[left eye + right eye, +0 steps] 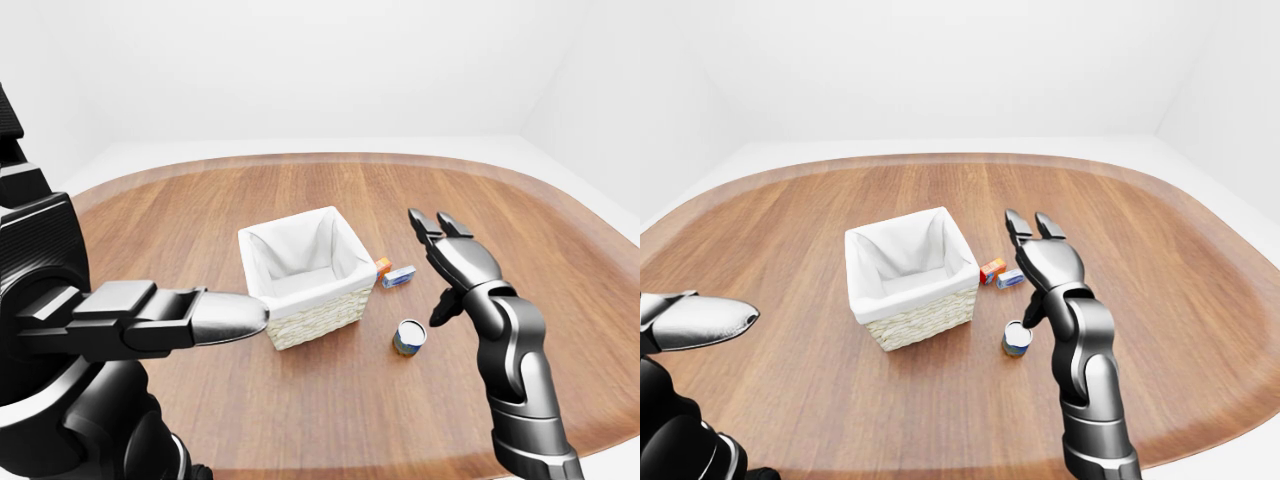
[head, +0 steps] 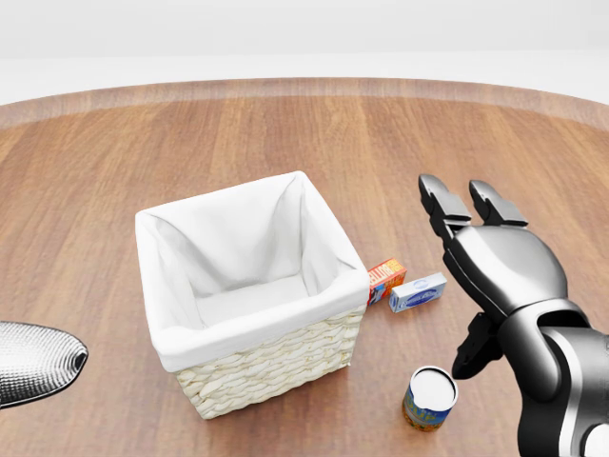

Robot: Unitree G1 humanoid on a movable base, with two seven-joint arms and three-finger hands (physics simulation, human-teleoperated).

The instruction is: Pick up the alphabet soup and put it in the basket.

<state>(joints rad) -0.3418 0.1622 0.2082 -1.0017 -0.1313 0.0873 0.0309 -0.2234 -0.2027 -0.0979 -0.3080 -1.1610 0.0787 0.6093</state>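
Soup can (image 2: 429,399) stands upright on the wooden table (image 2: 285,133), low in the head view, just right of the white-lined basket (image 2: 249,290) and below a small orange box (image 2: 384,280) and a blue-and-white box (image 2: 417,291). Above and right of the can, the right hand (image 2: 490,262) hovers with fingers spread and empty, while the left hand (image 1: 702,320) sits far left, its fingers too foreshortened to judge. A sound grasp probably means lowering the palm beside the can, fingers wrapping its side without tipping it.
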